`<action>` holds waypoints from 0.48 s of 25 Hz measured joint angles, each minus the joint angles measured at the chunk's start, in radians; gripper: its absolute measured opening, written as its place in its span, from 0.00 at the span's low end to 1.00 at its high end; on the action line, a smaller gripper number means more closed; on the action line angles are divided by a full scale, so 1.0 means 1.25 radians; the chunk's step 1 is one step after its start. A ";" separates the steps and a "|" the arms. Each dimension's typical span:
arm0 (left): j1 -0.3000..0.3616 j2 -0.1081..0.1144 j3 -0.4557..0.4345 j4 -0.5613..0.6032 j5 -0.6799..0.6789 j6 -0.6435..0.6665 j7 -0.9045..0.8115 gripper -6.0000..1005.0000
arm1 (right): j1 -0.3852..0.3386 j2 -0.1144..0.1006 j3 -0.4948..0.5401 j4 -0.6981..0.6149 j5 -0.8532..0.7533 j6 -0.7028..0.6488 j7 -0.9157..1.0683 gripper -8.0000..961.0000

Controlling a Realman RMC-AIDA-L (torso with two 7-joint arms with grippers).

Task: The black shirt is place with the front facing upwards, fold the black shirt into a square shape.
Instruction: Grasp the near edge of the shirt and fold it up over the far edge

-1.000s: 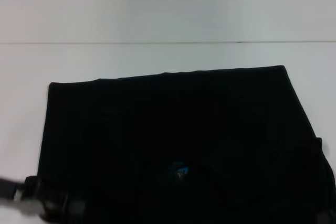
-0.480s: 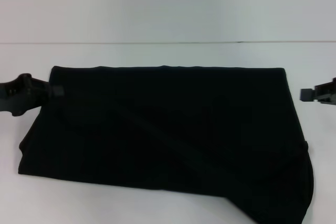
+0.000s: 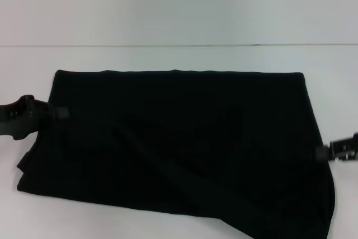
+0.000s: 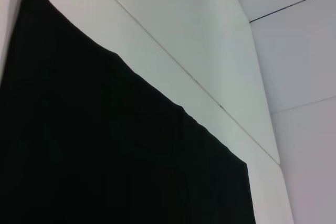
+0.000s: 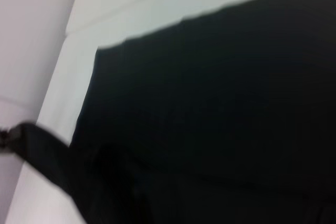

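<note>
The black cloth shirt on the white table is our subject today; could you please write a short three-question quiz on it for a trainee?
1. True or false: the black cloth shirt lies in one flat layer.
2. Which gripper is at the shirt's left edge? A) left gripper B) right gripper
3. Fill in: the shirt rests on a ____ table.

Key:
1. False; a diagonal fold ridge crosses it and its near edge is uneven.
2. A; the right gripper is at the opposite edge, nearer the robot.
3. White.
</note>
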 joint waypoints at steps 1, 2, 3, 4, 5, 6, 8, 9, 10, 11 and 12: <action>0.001 0.000 0.000 0.000 0.000 0.001 0.002 0.04 | -0.005 0.003 -0.005 0.000 0.000 -0.013 -0.002 0.16; 0.001 -0.001 0.000 -0.001 0.000 0.002 0.005 0.04 | -0.010 0.008 -0.006 0.000 0.000 -0.023 -0.004 0.18; 0.002 -0.002 0.000 -0.001 0.000 0.003 0.007 0.04 | -0.016 0.013 -0.007 0.001 0.000 -0.030 -0.007 0.20; 0.002 -0.002 0.000 -0.002 0.000 0.003 0.008 0.04 | -0.021 0.020 -0.008 0.002 0.000 -0.036 -0.009 0.22; 0.002 -0.002 0.000 -0.001 0.000 0.003 0.008 0.04 | -0.024 0.024 -0.010 0.005 0.000 -0.038 -0.010 0.23; 0.003 -0.003 -0.001 0.000 0.001 0.003 0.008 0.04 | -0.029 0.030 -0.014 0.008 0.000 -0.039 -0.011 0.27; 0.004 -0.005 -0.001 0.003 0.002 0.004 0.009 0.04 | -0.036 0.039 -0.025 0.016 -0.001 -0.039 -0.016 0.35; 0.004 -0.005 -0.001 0.003 0.002 0.005 0.009 0.05 | -0.039 0.042 -0.031 0.019 -0.001 -0.039 -0.020 0.39; 0.004 -0.005 -0.001 0.004 0.003 0.007 0.010 0.05 | -0.040 0.045 -0.038 0.021 -0.001 -0.037 -0.023 0.43; 0.004 -0.005 -0.001 0.004 0.003 0.007 0.010 0.05 | -0.042 0.047 -0.045 0.024 -0.001 -0.035 -0.025 0.47; 0.005 -0.006 -0.001 0.004 0.003 0.008 0.011 0.05 | -0.042 0.049 -0.058 0.028 -0.001 -0.034 -0.028 0.52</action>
